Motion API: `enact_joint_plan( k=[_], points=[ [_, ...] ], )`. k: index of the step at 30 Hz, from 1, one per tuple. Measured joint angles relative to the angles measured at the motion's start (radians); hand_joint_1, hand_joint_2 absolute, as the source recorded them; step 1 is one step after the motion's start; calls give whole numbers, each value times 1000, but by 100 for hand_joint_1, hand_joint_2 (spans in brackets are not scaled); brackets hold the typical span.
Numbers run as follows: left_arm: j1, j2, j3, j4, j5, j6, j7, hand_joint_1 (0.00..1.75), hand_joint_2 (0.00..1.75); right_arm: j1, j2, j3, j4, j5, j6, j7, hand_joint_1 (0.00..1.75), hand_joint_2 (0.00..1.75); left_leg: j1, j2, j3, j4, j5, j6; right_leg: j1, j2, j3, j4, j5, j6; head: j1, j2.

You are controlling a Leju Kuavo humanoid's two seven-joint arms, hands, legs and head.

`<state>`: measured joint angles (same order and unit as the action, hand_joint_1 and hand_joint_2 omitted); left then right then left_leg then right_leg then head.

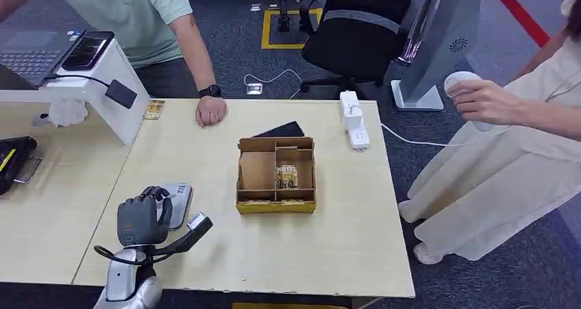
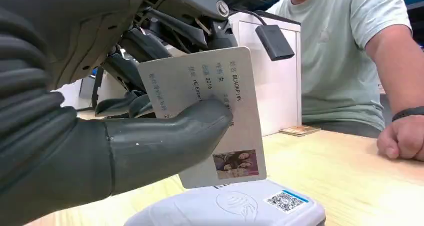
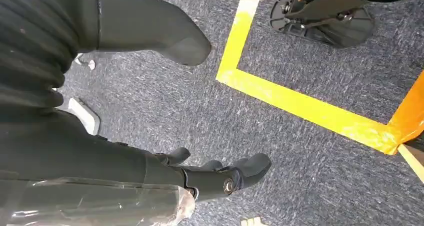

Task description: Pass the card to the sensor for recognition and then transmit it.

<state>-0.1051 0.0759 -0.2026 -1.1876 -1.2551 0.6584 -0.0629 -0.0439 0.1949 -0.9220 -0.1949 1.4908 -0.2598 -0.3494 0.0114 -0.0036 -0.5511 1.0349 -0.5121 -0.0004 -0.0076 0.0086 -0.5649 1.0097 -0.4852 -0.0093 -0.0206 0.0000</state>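
Observation:
My left hand (image 1: 142,218) hovers over the grey card sensor (image 1: 179,201) near the table's front left. In the left wrist view the thumb (image 2: 165,136) and fingers pinch a white card (image 2: 215,110) with printed text and a small photo, held upright just above the sensor (image 2: 235,208), which bears a QR code. My right hand (image 3: 165,110) hangs beside the table over the carpet, fingers apart, holding nothing.
A cardboard box (image 1: 276,175) with compartments and a dark card behind it stands mid-table. A white stand (image 1: 109,90) with a black reader is at the back left. A person's fist (image 1: 211,110) rests on the far edge. A power strip (image 1: 354,120) lies back right; another person (image 1: 507,117) stands right.

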Motion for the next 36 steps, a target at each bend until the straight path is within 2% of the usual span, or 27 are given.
enact_joint_plan(
  k=[11,19,26,31,36],
  points=[
    [0,-5,-2,3,-21,7,13,175,175,-1,0,7,0,0,0,3,0,175,0,0,0,0,0,0,0,0,0,0,0,0,0,0],
    [-1,-9,-2,13,-140,27,74,175,175,-1,0,7,0,0,0,5,0,175,0,0,0,0,0,0,0,0,0,0,0,0,0,0],
    [0,-14,-1,13,-169,28,84,175,175,-1,0,7,0,0,0,5,0,175,0,0,0,0,0,0,0,0,0,0,0,0,0,0],
    [5,-24,8,-6,-258,29,101,175,175,-1,0,7,0,-1,-1,6,0,175,0,0,0,0,0,0,0,0,0,0,0,0,0,0],
    [6,-23,12,-21,-311,30,148,175,175,-1,0,8,0,-2,-1,6,0,175,0,0,0,0,0,0,0,0,0,0,0,0,0,0]
  ],
)
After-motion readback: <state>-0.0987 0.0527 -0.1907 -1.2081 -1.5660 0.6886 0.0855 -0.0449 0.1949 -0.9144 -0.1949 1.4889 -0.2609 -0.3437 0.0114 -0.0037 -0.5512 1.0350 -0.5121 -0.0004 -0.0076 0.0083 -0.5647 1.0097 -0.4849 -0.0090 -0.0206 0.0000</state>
